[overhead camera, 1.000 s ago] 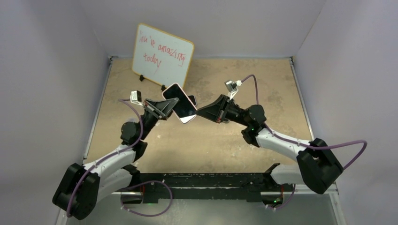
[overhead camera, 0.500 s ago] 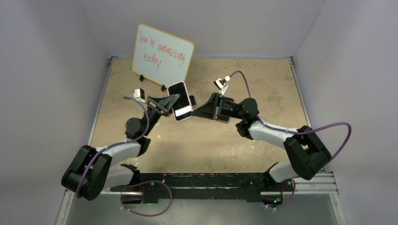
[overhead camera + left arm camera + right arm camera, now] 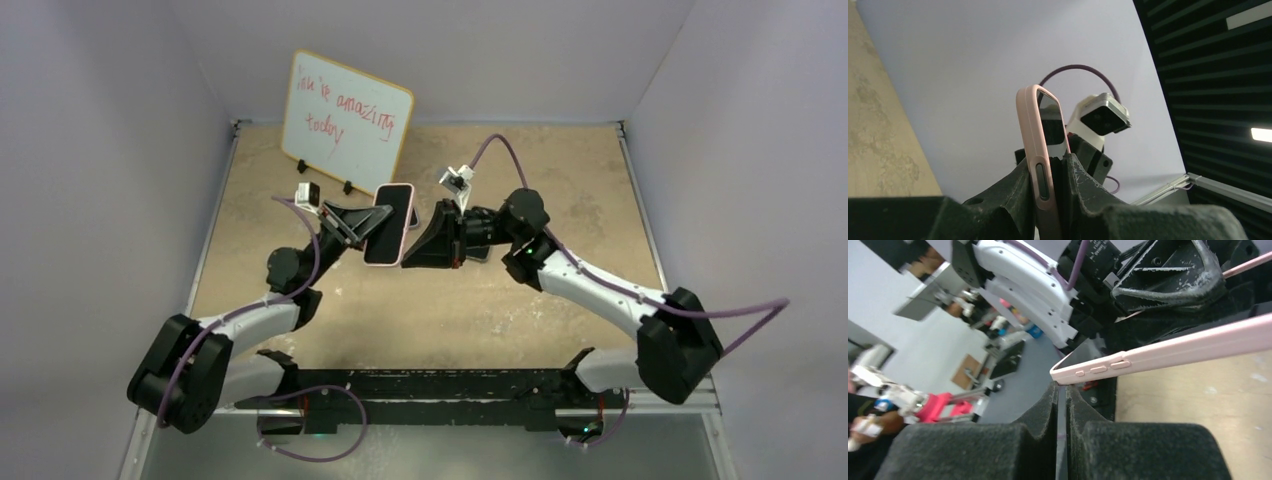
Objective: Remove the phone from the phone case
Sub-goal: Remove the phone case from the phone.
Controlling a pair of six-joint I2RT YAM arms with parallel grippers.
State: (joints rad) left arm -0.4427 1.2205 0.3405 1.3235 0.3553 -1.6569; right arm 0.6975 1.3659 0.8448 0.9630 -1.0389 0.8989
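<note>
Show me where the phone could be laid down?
Bare table: back right beyond the right arm, and the near strip between it and the left arm. Crowded: the middle, where left gripper and right gripper meet at the phone, and by the whiteboard.

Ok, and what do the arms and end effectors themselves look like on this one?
The left arm and right arm: white link shells, black joints and bases, a purple cable looping along each. The left end effector and right end effector are black, wedge-shaped, with rough-textured fingers.
</note>
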